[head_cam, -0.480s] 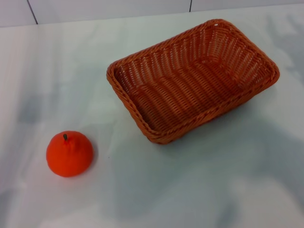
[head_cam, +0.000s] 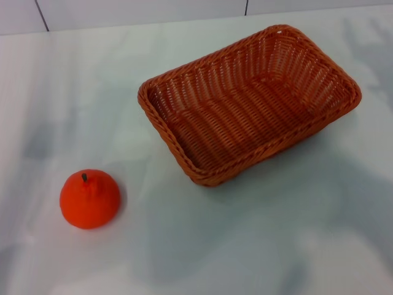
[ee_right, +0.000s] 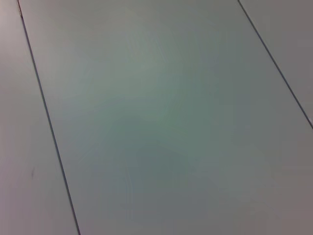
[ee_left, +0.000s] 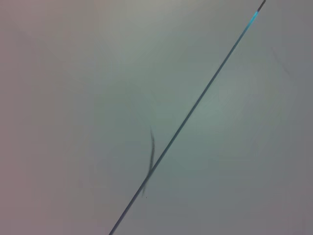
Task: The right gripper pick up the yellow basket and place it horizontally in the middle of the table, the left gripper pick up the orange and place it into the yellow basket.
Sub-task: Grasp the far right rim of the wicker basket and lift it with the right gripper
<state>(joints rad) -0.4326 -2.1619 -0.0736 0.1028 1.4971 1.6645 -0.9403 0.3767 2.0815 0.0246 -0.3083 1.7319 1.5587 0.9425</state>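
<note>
The basket [head_cam: 249,104], an orange-brown woven wicker tray, sits empty on the white table [head_cam: 276,233] at the back right of centre, turned at an angle. The orange [head_cam: 89,199], orange-red with a brown stem, rests on the table at the front left, apart from the basket. Neither gripper shows in the head view. The left wrist view and the right wrist view show only pale flat panels with thin dark seams, and no fingers.
A white tiled wall [head_cam: 141,12] with dark seams runs behind the table's far edge. Bare table surface lies between the orange and the basket and along the front.
</note>
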